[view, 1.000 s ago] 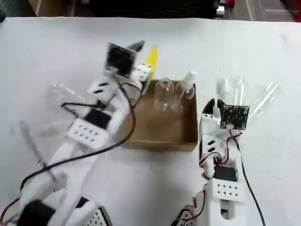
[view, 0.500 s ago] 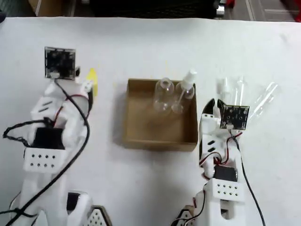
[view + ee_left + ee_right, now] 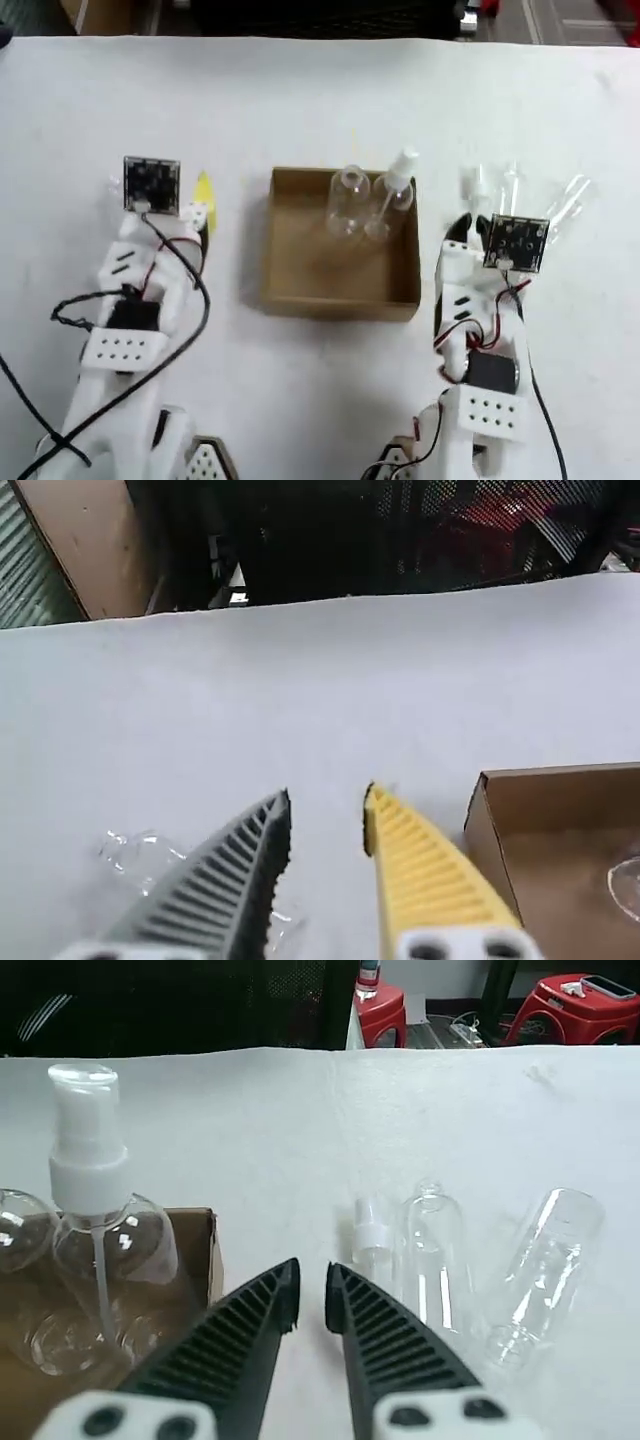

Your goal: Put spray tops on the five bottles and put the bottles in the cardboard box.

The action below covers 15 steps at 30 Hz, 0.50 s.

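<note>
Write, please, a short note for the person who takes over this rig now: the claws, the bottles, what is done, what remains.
Left claw: open, empty, above the table left of the cardboard box.
Right claw: open by a narrow gap, empty, right of the box.
In the box: capped bottle, upright; uncapped bottle beside it.
Right of the box, on the table: loose spray top, middle bottle, outer bottle, both lying without tops.
Near the left claw: clear bottle, lying.
Done: one bottle capped and boxed.
Left: cap four bottles, box three.
</note>
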Tool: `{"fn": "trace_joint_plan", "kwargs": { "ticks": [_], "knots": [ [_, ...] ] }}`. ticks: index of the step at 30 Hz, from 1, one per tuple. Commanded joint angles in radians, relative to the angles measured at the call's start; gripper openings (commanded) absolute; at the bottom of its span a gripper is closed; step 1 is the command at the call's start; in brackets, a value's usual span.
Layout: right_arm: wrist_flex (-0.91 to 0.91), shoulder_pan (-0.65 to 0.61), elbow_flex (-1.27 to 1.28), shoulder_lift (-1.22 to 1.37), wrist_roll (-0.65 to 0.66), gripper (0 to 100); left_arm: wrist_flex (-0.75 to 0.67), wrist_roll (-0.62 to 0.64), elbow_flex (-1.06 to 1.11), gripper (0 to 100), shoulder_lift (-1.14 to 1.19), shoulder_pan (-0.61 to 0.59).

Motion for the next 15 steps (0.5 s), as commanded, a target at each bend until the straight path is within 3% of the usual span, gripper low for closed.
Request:
{"fn": "trace_joint_plan", "kwargs": {
  "ticks": [1,4,7,15],
  "knots": [
    [0.199,0.012,-0.110,-0.122,0.000,3.4,-0.080,0.008,0.012,12,-0.016,0.030],
    [0.344,0.012,-0.172,-0.189,0.000,3.4,-0.078,0.006,0.015,11,-0.016,0.058],
    [0.444,-0.002,-0.227,-0.226,0.000,3.3,-0.078,0.006,0.017,1,-0.016,0.054],
    [0.467,-0.015,-0.239,-0.228,0.000,1.7,-0.087,0.012,0.038,2,-0.016,0.053]
  ]
}}
